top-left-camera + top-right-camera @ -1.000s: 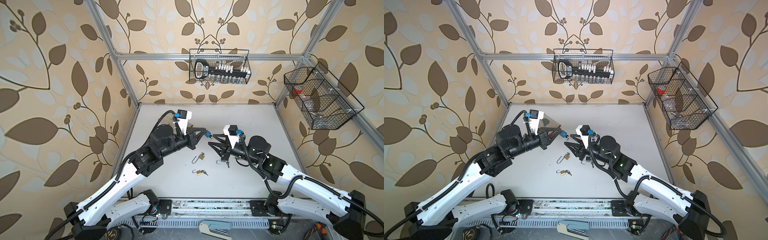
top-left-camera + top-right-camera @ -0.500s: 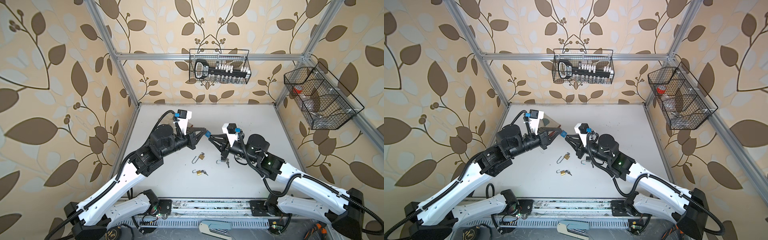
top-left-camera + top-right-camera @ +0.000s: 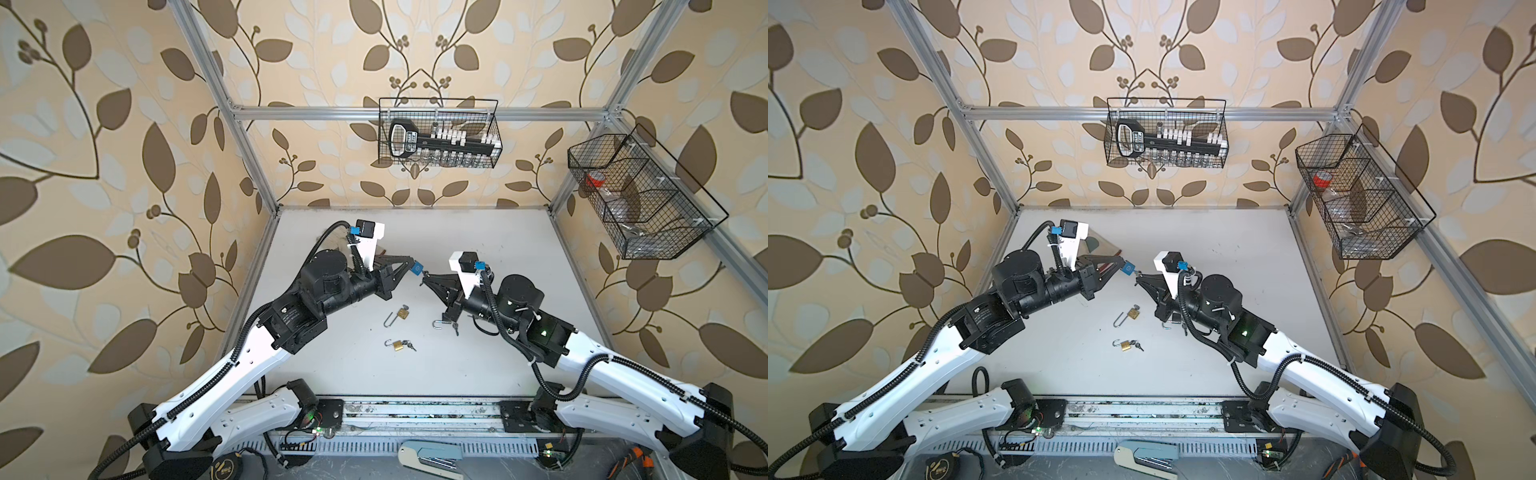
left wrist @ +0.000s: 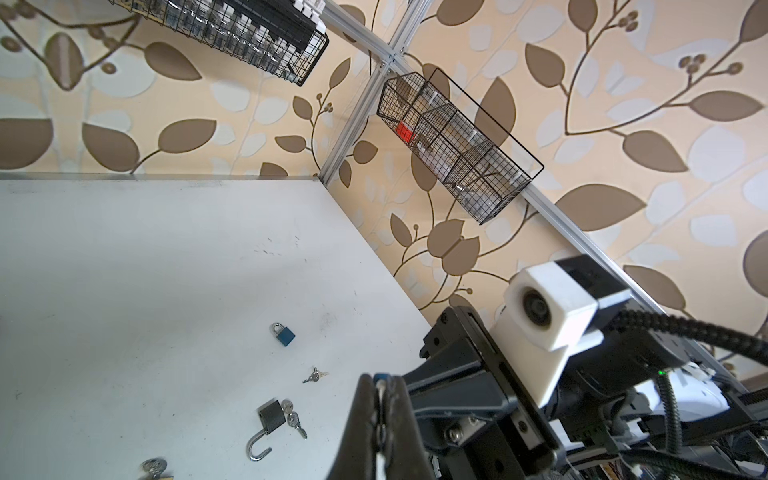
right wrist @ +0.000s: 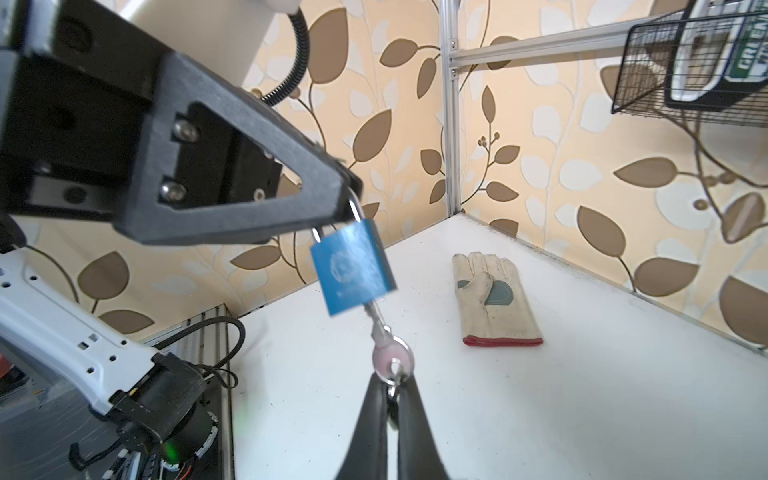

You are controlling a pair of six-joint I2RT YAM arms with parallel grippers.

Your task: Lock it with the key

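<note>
Up in the air between the two arms, well above the white counter [image 5: 582, 395], hangs the blue padlock [image 5: 353, 266]: a flat rectangular metal body, slightly blurred, with a thin silver shackle. The left tool [image 5: 349, 199] has its dark wedge-shaped fingers pressed together on that shackle. Out of the lock's underside pokes a silver key [image 5: 379, 326], and the right tool [image 5: 392, 388] is pinching it by its round head and split ring (its fingers are a dark blur at the picture's edge). In the left wrist view the lock is all but hidden behind the fingers. Down on the counter lie a small brass padlock [image 3: 397, 345], shackle swung open, and a cream glove [image 5: 494, 299] with a red cuff, lying flat.
</note>
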